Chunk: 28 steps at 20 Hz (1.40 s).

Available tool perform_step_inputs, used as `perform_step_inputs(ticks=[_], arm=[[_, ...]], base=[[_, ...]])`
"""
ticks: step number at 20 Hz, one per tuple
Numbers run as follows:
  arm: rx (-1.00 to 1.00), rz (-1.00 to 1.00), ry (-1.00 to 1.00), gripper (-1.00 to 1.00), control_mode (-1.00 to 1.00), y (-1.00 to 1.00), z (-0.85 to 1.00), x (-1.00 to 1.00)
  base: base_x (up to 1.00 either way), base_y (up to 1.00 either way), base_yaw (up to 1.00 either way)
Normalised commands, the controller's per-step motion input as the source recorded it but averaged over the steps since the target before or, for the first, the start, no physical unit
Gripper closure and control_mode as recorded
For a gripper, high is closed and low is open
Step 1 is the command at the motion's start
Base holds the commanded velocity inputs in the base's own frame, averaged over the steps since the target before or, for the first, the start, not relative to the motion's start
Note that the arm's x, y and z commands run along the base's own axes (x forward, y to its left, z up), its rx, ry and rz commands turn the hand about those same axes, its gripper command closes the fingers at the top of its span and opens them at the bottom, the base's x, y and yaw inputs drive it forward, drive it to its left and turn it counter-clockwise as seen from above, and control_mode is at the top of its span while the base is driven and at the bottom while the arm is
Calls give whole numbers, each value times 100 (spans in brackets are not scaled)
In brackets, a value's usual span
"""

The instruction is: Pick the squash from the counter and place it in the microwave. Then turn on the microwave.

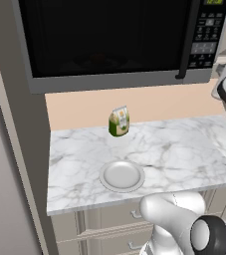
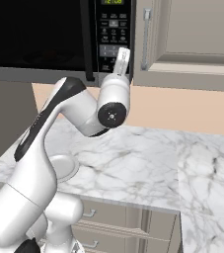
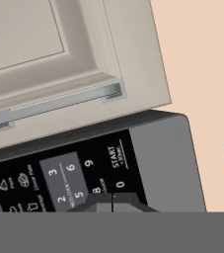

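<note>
**Jaws closed at the microwave keypad**

Now the gripper is raised to the button panel of the microwave; in the hand view its two dark fingertips stand pressed together with no gap between them, holding nothing, just below the 0 and 8 keys, with the START key a little beyond them. In the right base view the hand points up at the lower part of that panel. The microwave door is shut, and behind its dark glass a faint reddish shape shows, too dim to say whether it is the squash. Well below the jaws, on the marble surface, stand a white plate and, behind it, a green-and-white carton, apart from each other.
</note>
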Motion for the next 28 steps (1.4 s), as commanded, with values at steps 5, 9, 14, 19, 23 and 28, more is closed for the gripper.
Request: perform_step_inputs(ticks=[5, 9, 14, 19, 23, 28], arm=[[1, 0, 0, 100, -100, -5, -4, 17], [0, 0, 0, 100, -100, -3, -5, 20], [0, 0, 0, 100, -100, -4, -2, 17], [1, 0, 0, 100, -100, -6, -1, 16], [0, 0, 0, 100, -100, -6, -3, 16], [0, 0, 0, 100, -100, -2, -2, 17]], base=[[0, 0, 0], [0, 0, 0], [0, 0, 0], [0, 0, 0], [0, 0, 0], [0, 0, 0]])
